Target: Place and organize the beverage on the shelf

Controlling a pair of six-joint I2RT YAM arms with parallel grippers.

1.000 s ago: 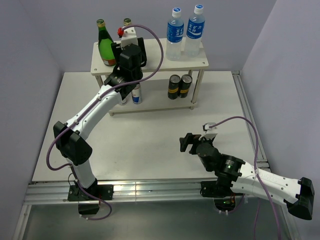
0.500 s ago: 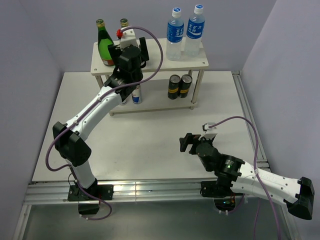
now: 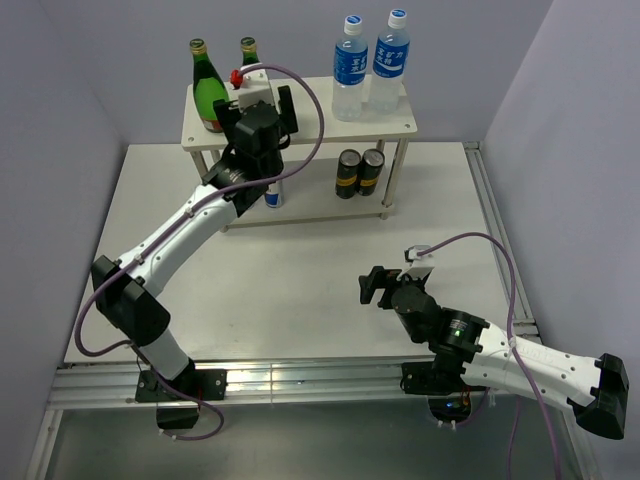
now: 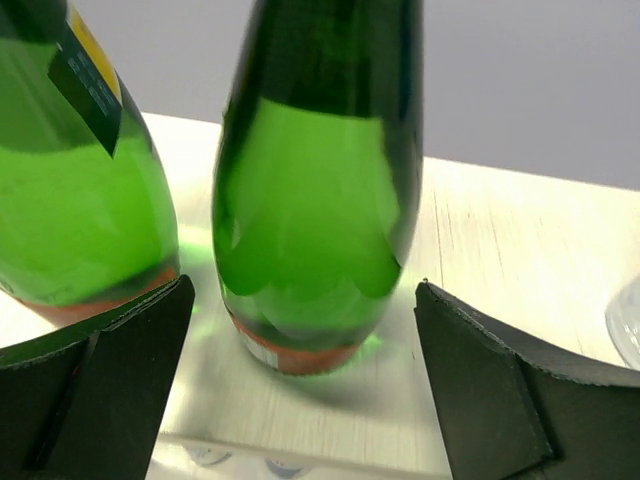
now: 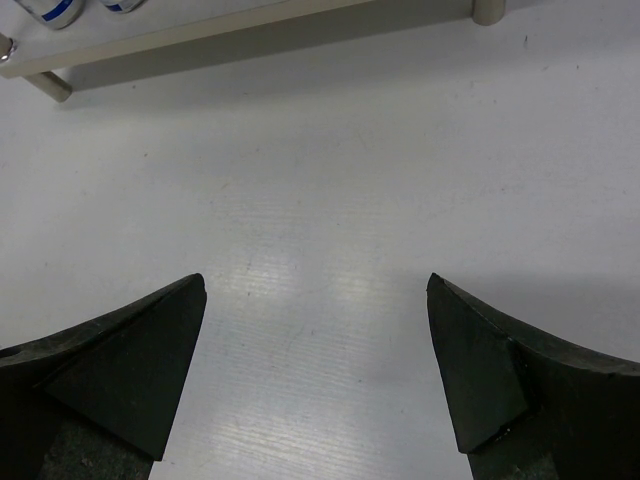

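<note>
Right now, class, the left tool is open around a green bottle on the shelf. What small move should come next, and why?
Probably draw the left tool straight back from the green bottle. It stands upright on the shelf's top board with a gap at each finger, so it looks placed; a second green bottle close beside one finger makes sideways motion risky.

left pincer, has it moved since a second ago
Yes. In the top view the left pincer has drawn back slightly from the right green bottle, toward the near edge of the shelf, and its jaws now stand open either side of that bottle.
</note>
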